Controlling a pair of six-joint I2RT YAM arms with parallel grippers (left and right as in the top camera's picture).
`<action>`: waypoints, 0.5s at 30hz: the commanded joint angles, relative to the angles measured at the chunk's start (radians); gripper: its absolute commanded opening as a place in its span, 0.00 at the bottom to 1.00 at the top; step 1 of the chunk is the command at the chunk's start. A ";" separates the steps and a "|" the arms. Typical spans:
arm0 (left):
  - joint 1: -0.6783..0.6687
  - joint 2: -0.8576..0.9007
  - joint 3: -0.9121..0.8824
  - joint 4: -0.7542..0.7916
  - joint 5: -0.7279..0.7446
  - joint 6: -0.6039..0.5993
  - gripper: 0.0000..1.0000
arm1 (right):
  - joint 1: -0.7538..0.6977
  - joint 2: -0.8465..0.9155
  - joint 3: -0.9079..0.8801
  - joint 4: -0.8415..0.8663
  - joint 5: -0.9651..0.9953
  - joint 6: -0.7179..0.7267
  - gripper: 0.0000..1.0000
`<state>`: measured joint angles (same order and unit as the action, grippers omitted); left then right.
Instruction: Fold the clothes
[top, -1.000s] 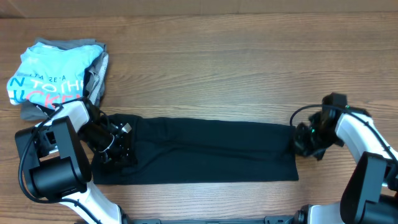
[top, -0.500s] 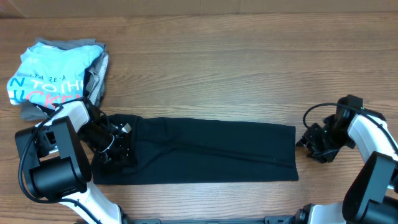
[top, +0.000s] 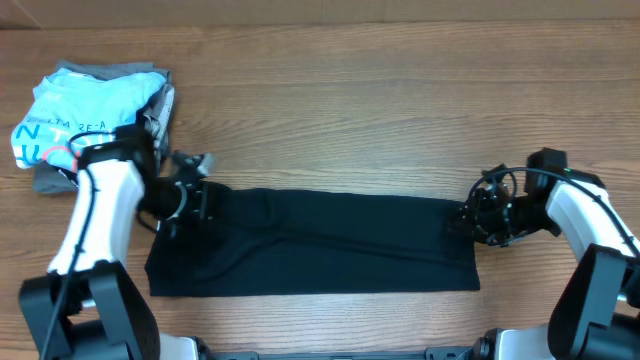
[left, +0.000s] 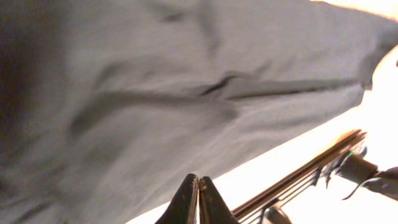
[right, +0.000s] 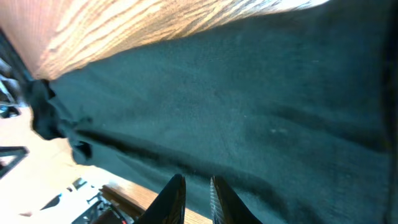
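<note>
Your L gripper (left: 198, 182): fingers together at black T-shirt (top: 330, 245) left end; pinch on cloth can't tell. Your R gripper (right: 198, 182): fingers slightly apart at right end, nothing btwn.

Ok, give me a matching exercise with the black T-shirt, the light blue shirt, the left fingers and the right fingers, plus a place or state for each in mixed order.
Things:
1. black T-shirt
2. light blue shirt
3. left fingers
4. right fingers

Places or states:
A. at the black shirt's right end
B. lying on grey garments at the far left of the table
C. shut, at the black shirt's left end
D. folded into a long strip, flat along the near side

Pairs: 1-D, 2-B, 3-C, 4-A.
</note>
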<state>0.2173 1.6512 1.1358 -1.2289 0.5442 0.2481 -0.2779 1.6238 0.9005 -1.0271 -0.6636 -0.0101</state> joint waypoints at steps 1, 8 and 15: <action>-0.143 -0.032 -0.044 0.091 -0.121 -0.079 0.13 | 0.055 -0.019 0.015 0.024 0.068 0.071 0.18; -0.185 -0.020 -0.082 0.195 -0.172 -0.207 0.14 | 0.098 -0.019 0.012 0.017 0.082 0.098 0.19; -0.253 -0.019 -0.225 0.338 -0.194 -0.277 0.04 | 0.100 -0.019 -0.039 0.076 0.151 0.192 0.18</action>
<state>0.0017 1.6215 0.9920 -0.9249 0.3607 0.0414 -0.1818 1.6238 0.8886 -0.9668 -0.5606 0.1177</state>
